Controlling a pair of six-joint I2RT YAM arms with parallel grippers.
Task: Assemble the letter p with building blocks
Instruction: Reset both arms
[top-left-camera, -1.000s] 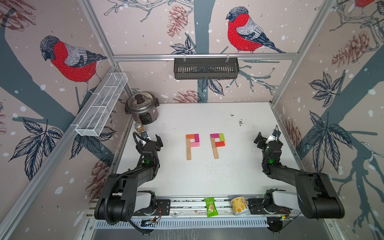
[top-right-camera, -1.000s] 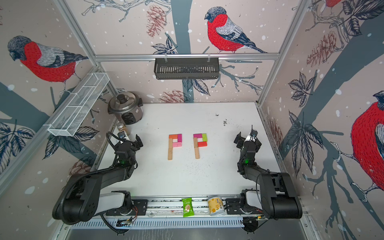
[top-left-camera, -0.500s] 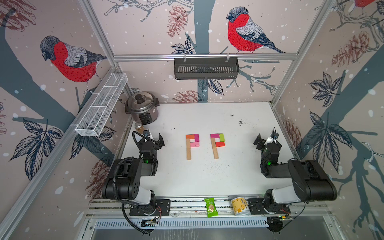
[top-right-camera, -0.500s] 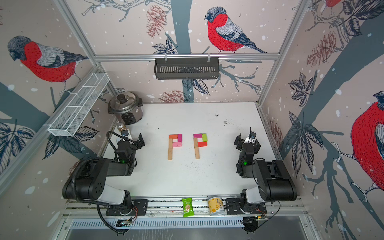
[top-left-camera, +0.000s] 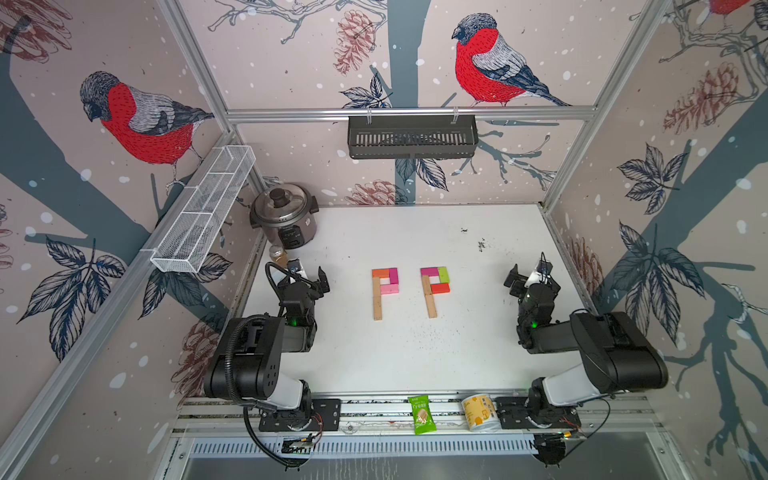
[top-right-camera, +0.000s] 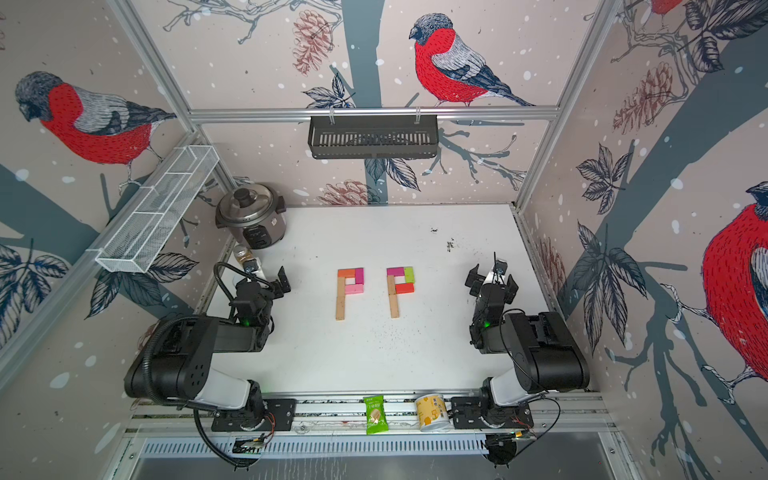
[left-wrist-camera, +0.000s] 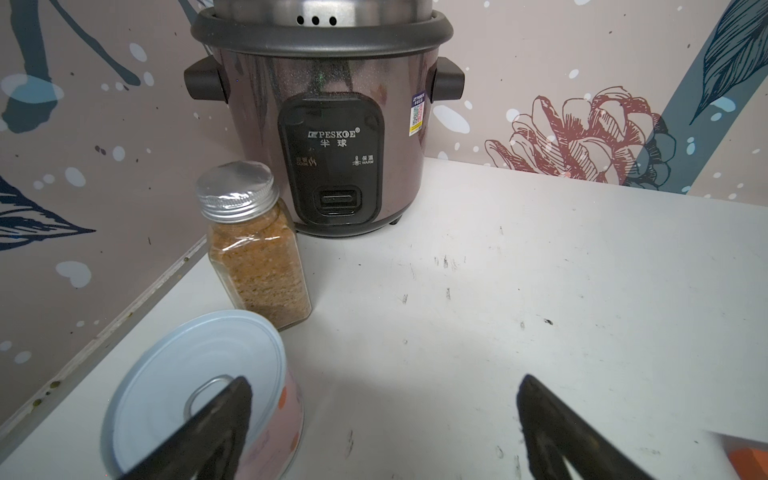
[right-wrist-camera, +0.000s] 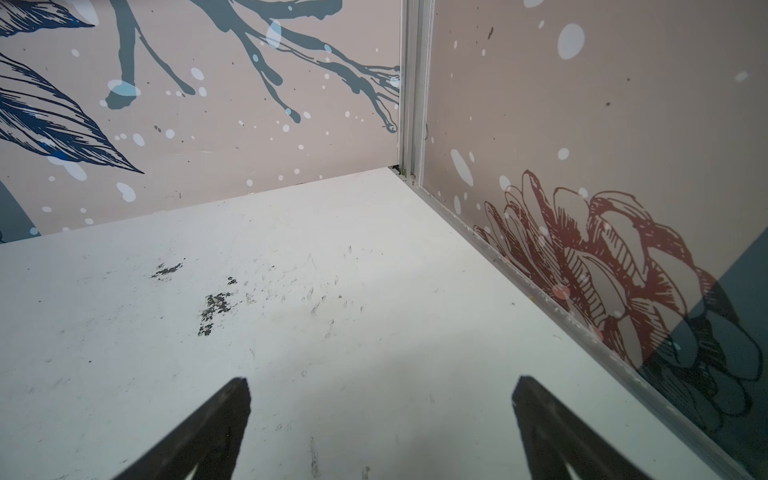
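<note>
Building blocks (top-left-camera: 389, 288) lie flat at mid-worktop (top-left-camera: 395, 357) as two letter P shapes set side by side and apart from each other. Each has a plain wood bar as its stem: one (top-left-camera: 377, 300) carries orange, magenta and light pink blocks, the other (top-left-camera: 430, 298) magenta, lime green and red blocks. In both top views, bare surface surrounds the two letters on every side. The left pincer (top-left-camera: 309, 276) is at the left edge of the worktop, jaws spread wide and empty. In the left wrist view, one fingertip (left-wrist-camera: 239, 395) overlaps a pull-tab can (left-wrist-camera: 195, 374); contact cannot be determined. A spice jar (left-wrist-camera: 257, 257) and a rice cooker (left-wrist-camera: 328, 124) stand just beyond, crowding that corner. The right pincer (top-left-camera: 528, 275) is near the right wall, jaws spread wide and empty, over bare worktop that runs to the far corner. A green snack packet (top-left-camera: 422, 414) and a cup (top-left-camera: 478, 413) lie on the front rail.
</note>
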